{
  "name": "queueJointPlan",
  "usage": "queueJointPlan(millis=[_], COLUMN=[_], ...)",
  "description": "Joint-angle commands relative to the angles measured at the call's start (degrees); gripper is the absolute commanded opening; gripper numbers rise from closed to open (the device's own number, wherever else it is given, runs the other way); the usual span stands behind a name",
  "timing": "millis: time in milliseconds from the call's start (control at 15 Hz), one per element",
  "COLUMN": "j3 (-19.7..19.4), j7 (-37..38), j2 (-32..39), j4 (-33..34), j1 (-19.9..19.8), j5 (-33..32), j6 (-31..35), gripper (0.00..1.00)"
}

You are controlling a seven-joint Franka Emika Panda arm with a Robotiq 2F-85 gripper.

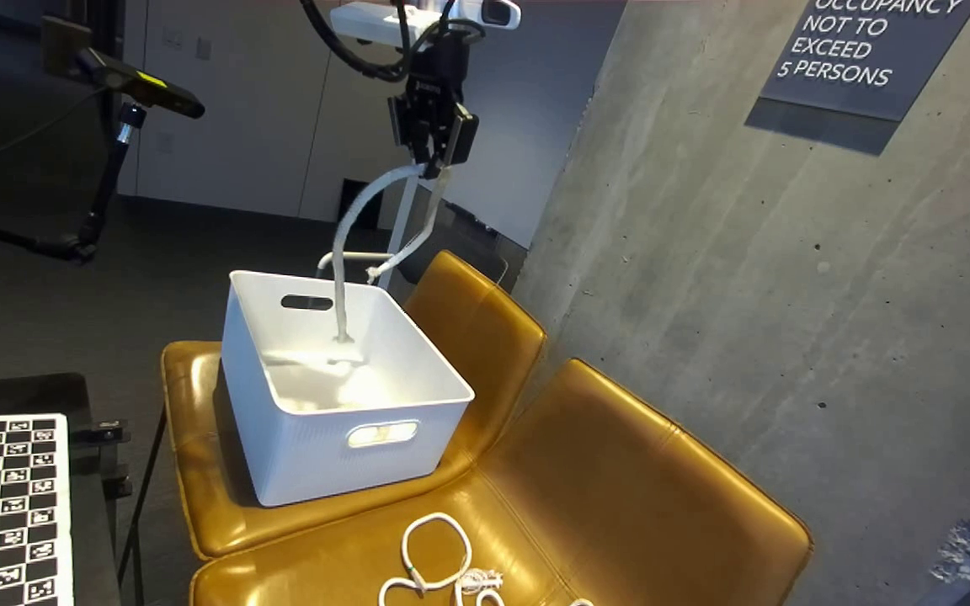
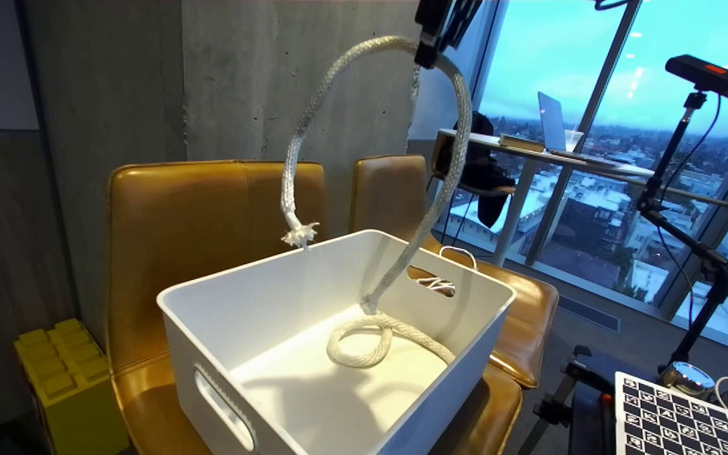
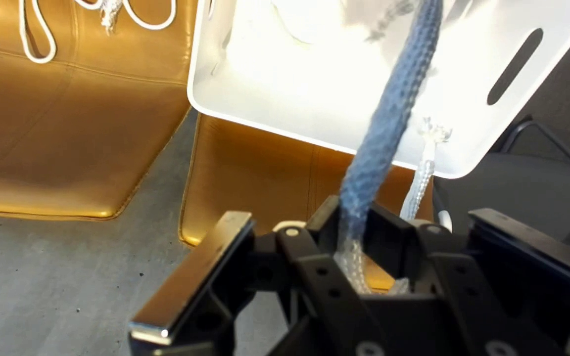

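Wrist view: the jaws are clamped on a thick braided rope [image 3: 389,123], gripping it partway along its length, higher than the rim of a white bin [image 3: 285,123]. In both exterior views the rope arches through them, one side running down into the bin; an exterior view shows more of it curled in a loop [image 2: 357,361] on the bin's bottom. The other side ends in a frayed tip [image 2: 301,235] near the rim; whether they touch is unclear. The bin stands on a tan leather chair [image 1: 194,429], and a thin white cord [image 1: 481,579] lies on the neighbouring chair seat [image 1: 325,560].
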Motion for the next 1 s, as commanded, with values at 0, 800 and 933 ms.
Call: queueJointPlan(millis=[0,800,933], j3=[-0.58,-2.21,-3.41], j7=[0.24,-1.50,-3.17], j2=[-0.31,-0.87,-0.97], j4=[-3.22,-9.55,-10.92], j1=[-0.73,-3.19,-4.48], j5=[-0.24,0.97,1.65], j6=[-0.15,0.58,0.81], gripper=[0.03,0.55,0.69])
